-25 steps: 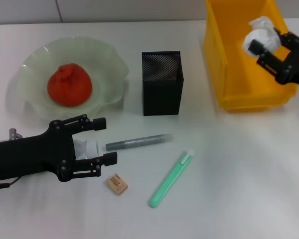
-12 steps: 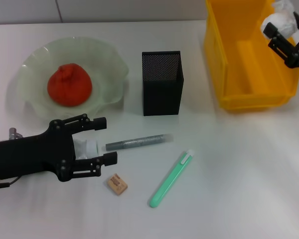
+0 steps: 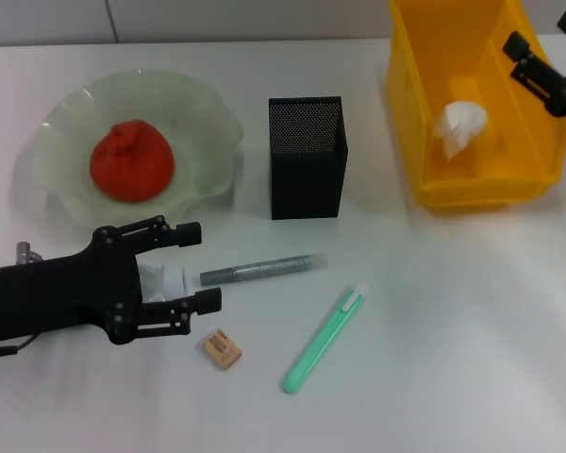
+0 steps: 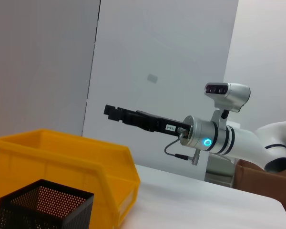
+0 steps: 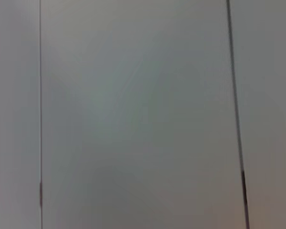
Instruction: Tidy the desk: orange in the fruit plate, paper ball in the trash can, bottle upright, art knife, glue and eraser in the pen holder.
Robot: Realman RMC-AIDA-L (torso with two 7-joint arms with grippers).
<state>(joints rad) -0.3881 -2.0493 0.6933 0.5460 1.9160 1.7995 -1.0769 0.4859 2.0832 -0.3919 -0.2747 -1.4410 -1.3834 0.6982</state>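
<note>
On the white surface (image 3: pixel 453 311) we see the paper ball (image 3: pixel 459 125) now lying inside the trash can (image 3: pixel 424 142), where half a second ago it was pinched in the right end effector (image 3: pixel 547 66) above the bin's far corner; we judge that step done. That end effector now hangs over the bin's right rim, its fingers spread and empty. The orange (image 3: pixel 131 161) already sits in the fruit plate (image 3: pixel 212 132). Our left end effector (image 3: pixel 193 266) hovers at the near left, fingers wide and empty above a white cap, apparently the bottle's. A grey pen-like stick (image 3: pixel 262 269), a green stick (image 3: pixel 324 338) and the eraser (image 3: pixel 223 348) lie near the pen holder (image 3: pixel 307 165), not yet stowed.
</note>
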